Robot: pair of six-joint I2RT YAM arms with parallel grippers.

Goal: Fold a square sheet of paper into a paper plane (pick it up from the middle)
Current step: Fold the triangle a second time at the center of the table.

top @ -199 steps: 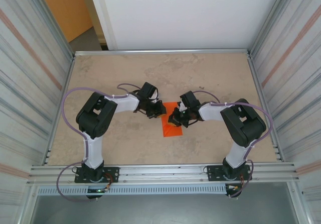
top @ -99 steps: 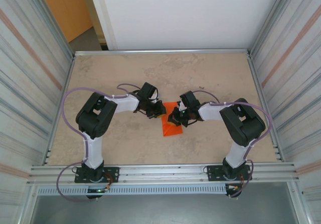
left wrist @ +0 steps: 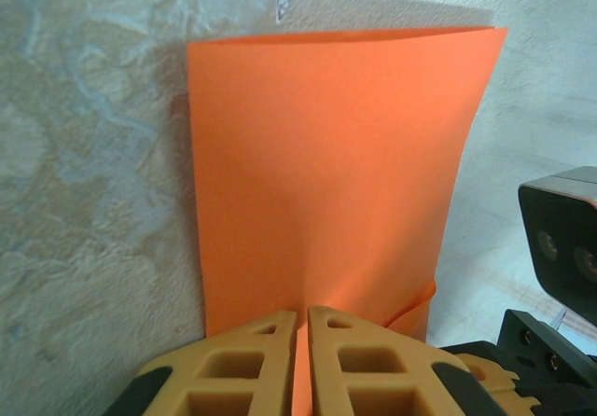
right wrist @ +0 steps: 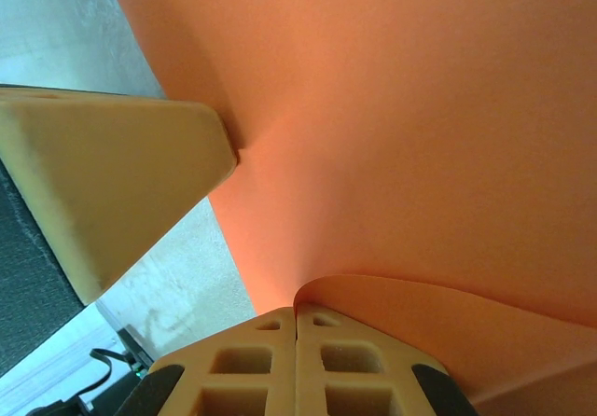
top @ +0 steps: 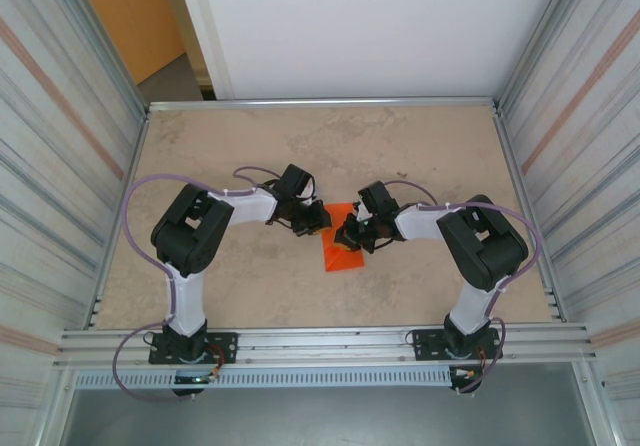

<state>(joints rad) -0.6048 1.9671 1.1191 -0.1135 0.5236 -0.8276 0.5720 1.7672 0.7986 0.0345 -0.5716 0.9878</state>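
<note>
Only the right gripper (right wrist: 297,315) clamps the thin bright orange paper sheet (left wrist: 326,155) between its fingers, so one uneven tug could easily rip it.

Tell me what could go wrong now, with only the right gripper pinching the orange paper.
1. Only the right gripper pinches the thin orange paper, close to the part-open left gripper; pulling hard could tear it.
2. The paper bulges up beside the right gripper; pressing now might set a crooked crease.
</note>
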